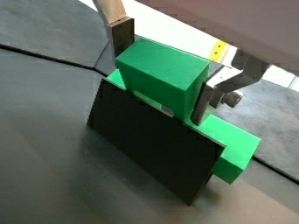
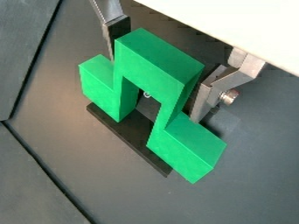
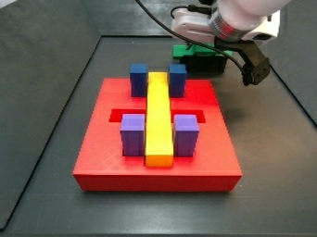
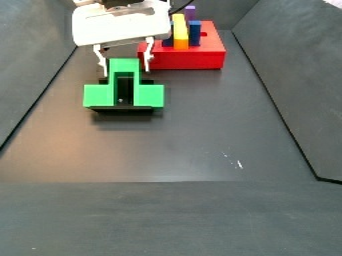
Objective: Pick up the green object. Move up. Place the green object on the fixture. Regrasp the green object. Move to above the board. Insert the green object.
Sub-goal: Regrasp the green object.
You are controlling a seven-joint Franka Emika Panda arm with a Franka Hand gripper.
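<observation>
The green object (image 1: 163, 70) (image 2: 152, 66) is a stepped block that rests on the fixture (image 1: 152, 149) (image 2: 122, 131), its raised middle upward and its wings hanging lower on either side. In both wrist views my gripper (image 1: 162, 79) (image 2: 158, 77) straddles the raised middle, with one dark pad beside each flank, but it is not yet shut on the block. In a side view the gripper (image 4: 124, 62) leans at a slant over the green object (image 4: 100, 95), well apart from the red board (image 4: 207, 55). From the opposite side the green object (image 3: 186, 51) lies just behind the board (image 3: 99, 157).
The board carries a long yellow bar (image 3: 158, 120), two blue blocks (image 3: 139, 79) at its far end and two purple blocks (image 3: 186, 134) nearer. Dark enclosure walls surround the black floor (image 4: 201, 180).
</observation>
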